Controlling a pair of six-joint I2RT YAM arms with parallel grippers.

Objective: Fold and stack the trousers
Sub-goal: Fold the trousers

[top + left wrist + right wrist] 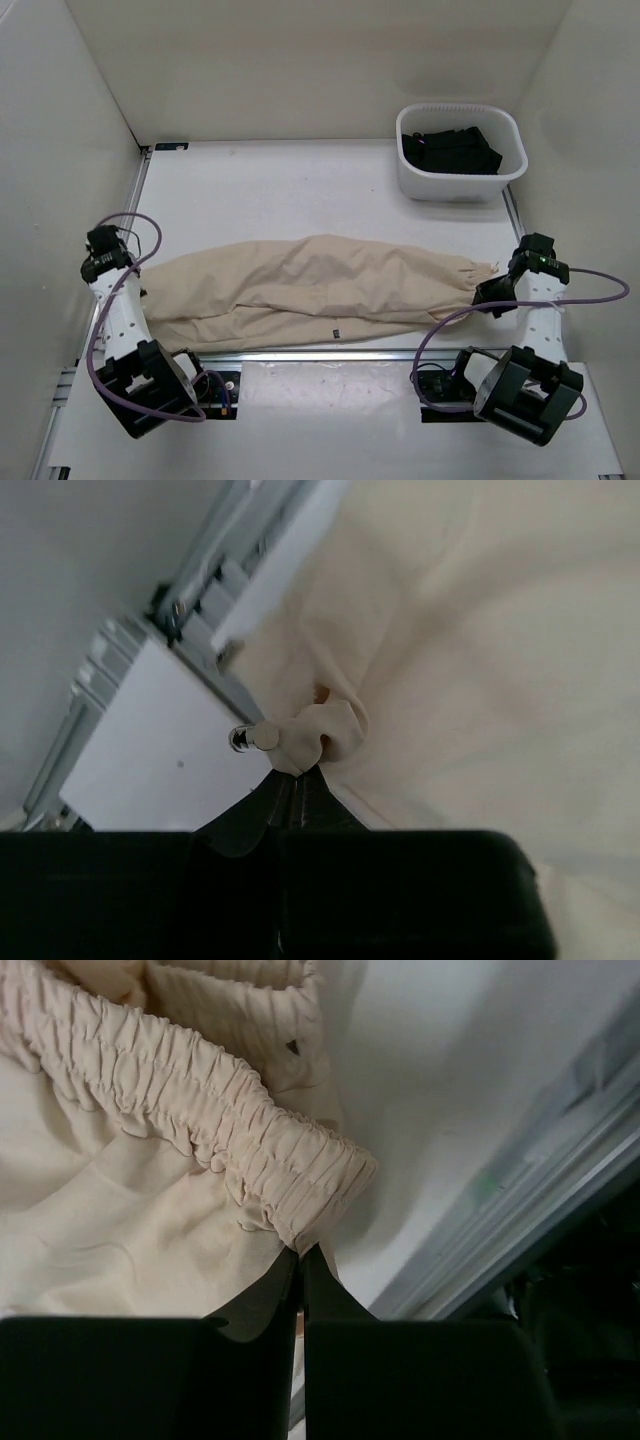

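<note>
The light beige soft-cloth trousers (pixel 310 290) are laid along the near edge of the white counter (pixel 260 190), long axis left to right, with the leg end (pixel 318 730) clamped in the closed left hand (pixel 298 775) and the gathered elastic waistband (pixel 200 1110) clamped in the closed right hand (pixel 300 1252).

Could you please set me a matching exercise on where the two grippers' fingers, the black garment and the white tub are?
1. left fingers
2. right fingers
3. black cloth garment
4. white plastic tub

A. far right corner of the white table
B. inside the tub
C. shut on the gathered waistband of the light beige cloth trousers
D. shut on the trousers' leg end

Pairs: 1-D, 2-C, 3-B, 4-A
</note>
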